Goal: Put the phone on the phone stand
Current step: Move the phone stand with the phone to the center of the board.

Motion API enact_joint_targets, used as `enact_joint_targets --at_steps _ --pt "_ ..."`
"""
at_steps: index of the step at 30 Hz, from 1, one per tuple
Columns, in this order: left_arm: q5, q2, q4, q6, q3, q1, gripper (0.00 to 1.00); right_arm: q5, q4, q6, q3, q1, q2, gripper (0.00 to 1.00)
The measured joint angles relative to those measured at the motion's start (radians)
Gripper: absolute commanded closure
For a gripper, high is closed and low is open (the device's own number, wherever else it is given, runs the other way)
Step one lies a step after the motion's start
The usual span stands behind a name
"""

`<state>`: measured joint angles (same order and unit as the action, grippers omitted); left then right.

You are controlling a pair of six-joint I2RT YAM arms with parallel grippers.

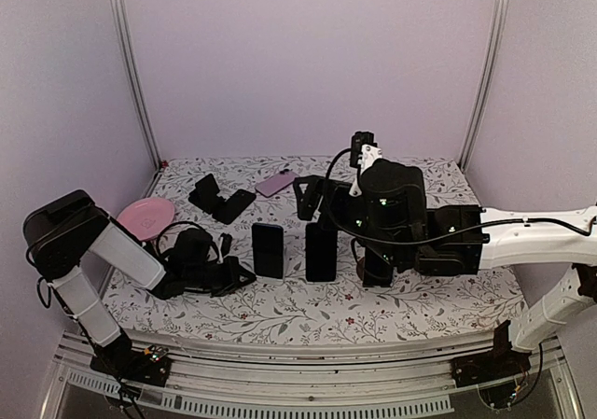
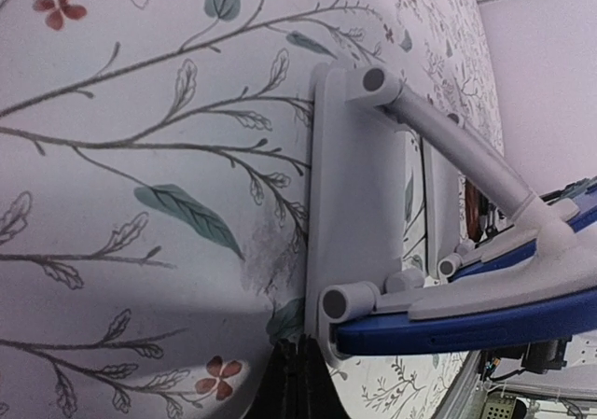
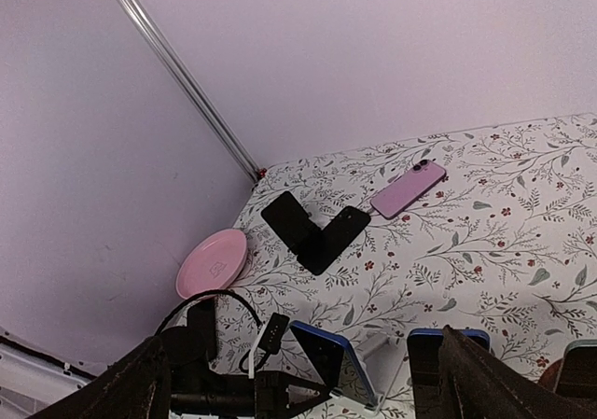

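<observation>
The left gripper (image 2: 293, 393) is closed tight with nothing visible between its tips, low on the floral tablecloth (image 2: 112, 158) just beside the base of the grey phone stand (image 2: 354, 204); whether it touches that base cannot be told from here. The blue-edged phone (image 2: 466, 330) rests on that stand, leaning in its cradle. The right gripper (image 3: 300, 337) stands wide apart, holding nothing, near a second propped phone (image 3: 443, 363), with a pink phone (image 3: 408, 188) and pink plate (image 3: 213, 263) lying farther back.
</observation>
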<state>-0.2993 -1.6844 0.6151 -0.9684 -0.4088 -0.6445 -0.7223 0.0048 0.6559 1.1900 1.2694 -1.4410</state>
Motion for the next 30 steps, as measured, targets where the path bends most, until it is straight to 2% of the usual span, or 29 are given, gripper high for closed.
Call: enact_joint_targets --at_steps 30 --pt "0.023 -0.003 0.011 -0.013 0.0 -0.07 1.0 0.0 0.0 0.023 -0.011 0.0 0.002 0.0"
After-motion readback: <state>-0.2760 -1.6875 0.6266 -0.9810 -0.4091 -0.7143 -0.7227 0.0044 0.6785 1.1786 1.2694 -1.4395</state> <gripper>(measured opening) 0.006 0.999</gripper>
